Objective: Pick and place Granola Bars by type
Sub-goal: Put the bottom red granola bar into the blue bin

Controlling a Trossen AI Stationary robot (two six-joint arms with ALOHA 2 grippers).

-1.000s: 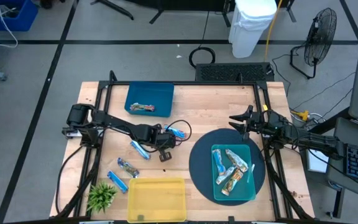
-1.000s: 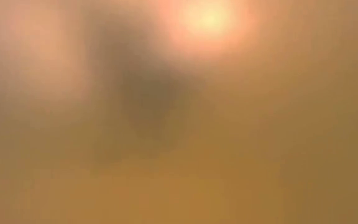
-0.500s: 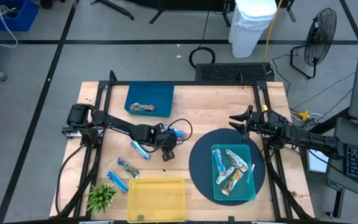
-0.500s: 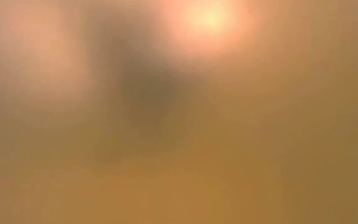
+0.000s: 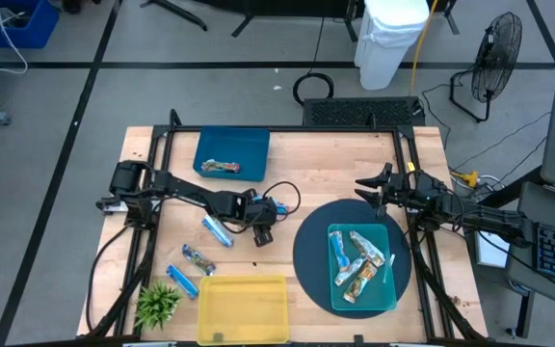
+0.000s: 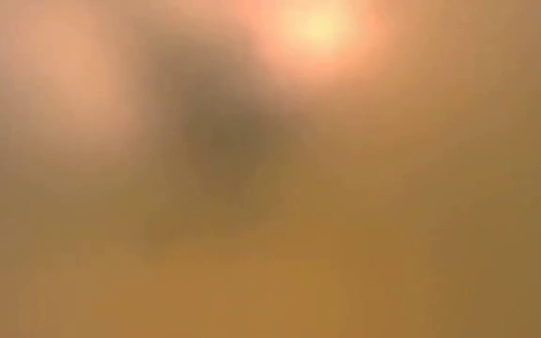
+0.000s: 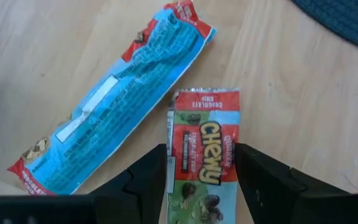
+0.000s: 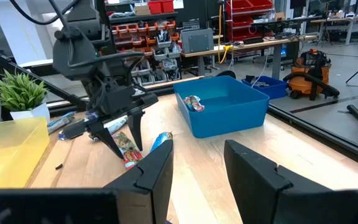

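Note:
A green and red granola bar point(image 7: 202, 165) lies flat on the wooden table, next to a blue one point(image 7: 114, 99). My left gripper point(image 7: 201, 186) hangs over the table's middle point(image 5: 261, 226), open, one finger on each long side of the green bar. The right wrist view shows its spread fingers point(image 8: 120, 134) pointing down at that bar point(image 8: 128, 150). Three more bars point(image 5: 215, 231) point(image 5: 198, 258) point(image 5: 183, 281) lie toward the near left. One bar point(image 5: 222, 167) rests in the blue bin point(image 5: 249, 145). My right gripper point(image 5: 374, 188) waits open at the right.
A teal tray point(image 5: 393, 289) holding several bars sits on a dark round mat point(image 5: 306, 255) at the near right. A yellow bin point(image 5: 244, 308) stands at the near edge, with a small green plant point(image 5: 157, 304) at the near left corner. The low view shows only a blur.
My left gripper has opened and the green bar now lies on the table between its fingers. The left arm has edged a little toward the table's right edge.

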